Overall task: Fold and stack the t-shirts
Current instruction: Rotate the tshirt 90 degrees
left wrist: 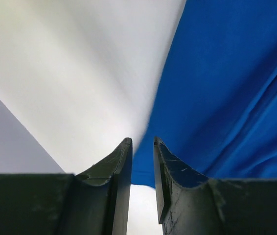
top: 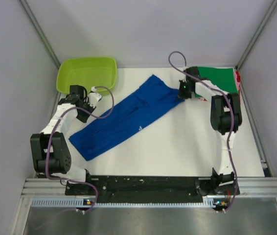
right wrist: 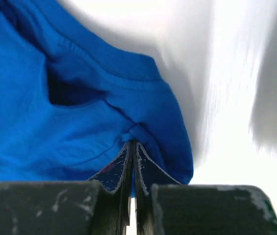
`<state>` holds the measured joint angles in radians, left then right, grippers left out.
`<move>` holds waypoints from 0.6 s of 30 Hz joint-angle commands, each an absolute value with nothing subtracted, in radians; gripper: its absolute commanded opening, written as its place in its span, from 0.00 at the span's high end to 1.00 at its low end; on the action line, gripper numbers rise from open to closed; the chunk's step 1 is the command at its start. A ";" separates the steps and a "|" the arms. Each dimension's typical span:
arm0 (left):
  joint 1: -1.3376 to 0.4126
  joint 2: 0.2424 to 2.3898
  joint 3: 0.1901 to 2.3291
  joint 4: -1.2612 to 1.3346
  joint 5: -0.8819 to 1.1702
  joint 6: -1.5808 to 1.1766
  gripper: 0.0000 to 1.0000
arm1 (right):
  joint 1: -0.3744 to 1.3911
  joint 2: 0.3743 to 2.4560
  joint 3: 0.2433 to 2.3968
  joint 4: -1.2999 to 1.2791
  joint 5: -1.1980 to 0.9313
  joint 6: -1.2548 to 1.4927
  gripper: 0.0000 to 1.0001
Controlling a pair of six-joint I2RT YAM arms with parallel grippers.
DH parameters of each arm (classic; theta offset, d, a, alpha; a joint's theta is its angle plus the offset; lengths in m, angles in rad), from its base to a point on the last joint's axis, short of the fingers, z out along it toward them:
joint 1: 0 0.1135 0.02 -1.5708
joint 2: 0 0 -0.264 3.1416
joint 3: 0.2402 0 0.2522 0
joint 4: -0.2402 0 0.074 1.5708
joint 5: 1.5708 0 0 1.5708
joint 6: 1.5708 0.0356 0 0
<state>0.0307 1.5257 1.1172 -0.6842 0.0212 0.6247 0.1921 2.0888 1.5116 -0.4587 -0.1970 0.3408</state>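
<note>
A royal-blue t-shirt [top: 128, 115], folded into a long strip, lies diagonally across the white table. My right gripper [top: 181, 96] is at the strip's upper right end; in the right wrist view it [right wrist: 133, 143] is shut on a pinch of blue cloth [right wrist: 40, 122] beside a stitched hem. My left gripper [top: 83, 116] hovers at the strip's left edge. In the left wrist view its jaws [left wrist: 142, 142] stand narrowly open with nothing between them, the blue cloth [left wrist: 226, 88] just beyond the tips. A folded green t-shirt [top: 219, 78] lies at the back right, with a sliver of red and pink cloth [top: 237, 78] at its right edge.
A lime-green plastic tub [top: 87, 72] stands at the back left, close behind my left arm. Grey walls close in the table on three sides. The black rail [top: 143, 185] with the arm bases runs along the near edge.
</note>
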 commanded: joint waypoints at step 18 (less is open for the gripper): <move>0.034 1.646 0.856 -0.649 0.115 0.853 0.70 | 0.219 2.210 1.643 -0.442 -0.274 0.368 0.66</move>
